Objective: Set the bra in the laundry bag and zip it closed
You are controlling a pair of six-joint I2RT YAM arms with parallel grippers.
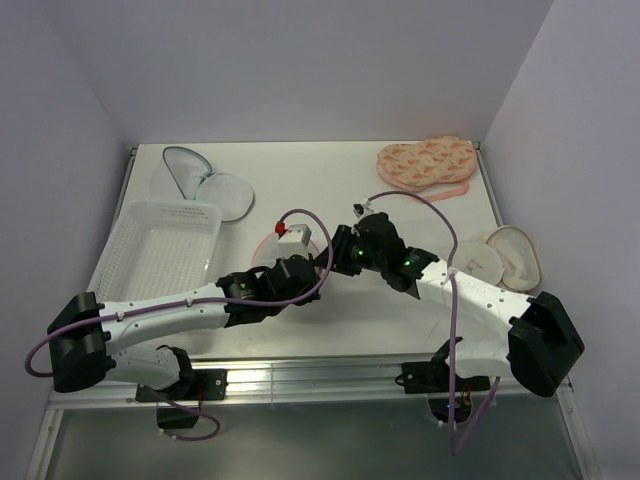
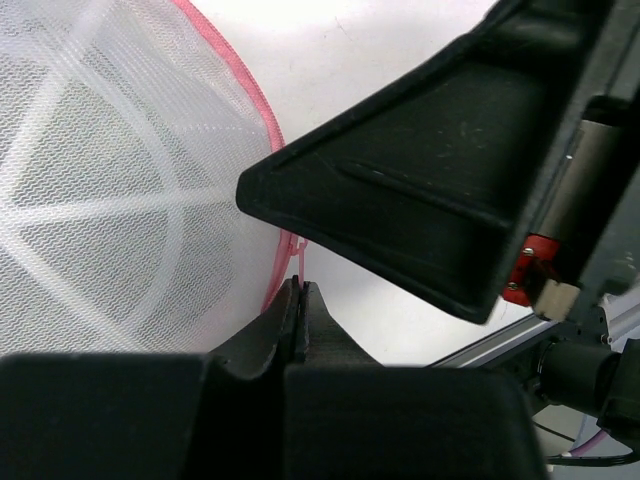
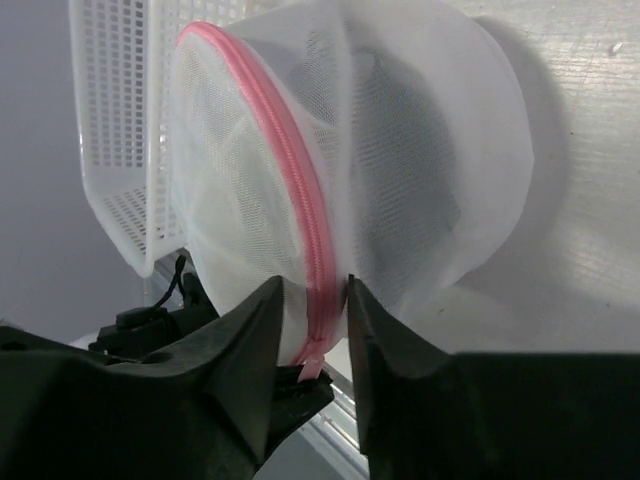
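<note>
The laundry bag (image 3: 400, 120) is a white mesh dome with a pink zipper edge (image 3: 290, 170), standing on its side on the table. The bra shows only as a dark shadow (image 3: 405, 170) through the mesh. My right gripper (image 3: 315, 300) straddles the zipper seam at the bag's near end, both fingers pressing into the mesh. My left gripper (image 2: 298, 285) is shut on a thin pink tab (image 2: 297, 262) at the zipper's end, just below the right gripper. From above, both grippers, left (image 1: 305, 262) and right (image 1: 337, 255), meet over the bag (image 1: 264, 248) and hide most of it.
A white perforated basket (image 1: 165, 245) stands just left of the bag. A grey-trimmed mesh pouch (image 1: 205, 185) lies at the back left and an orange patterned pouch (image 1: 425, 162) at the back right. More white pouches (image 1: 505, 255) lie at the right edge.
</note>
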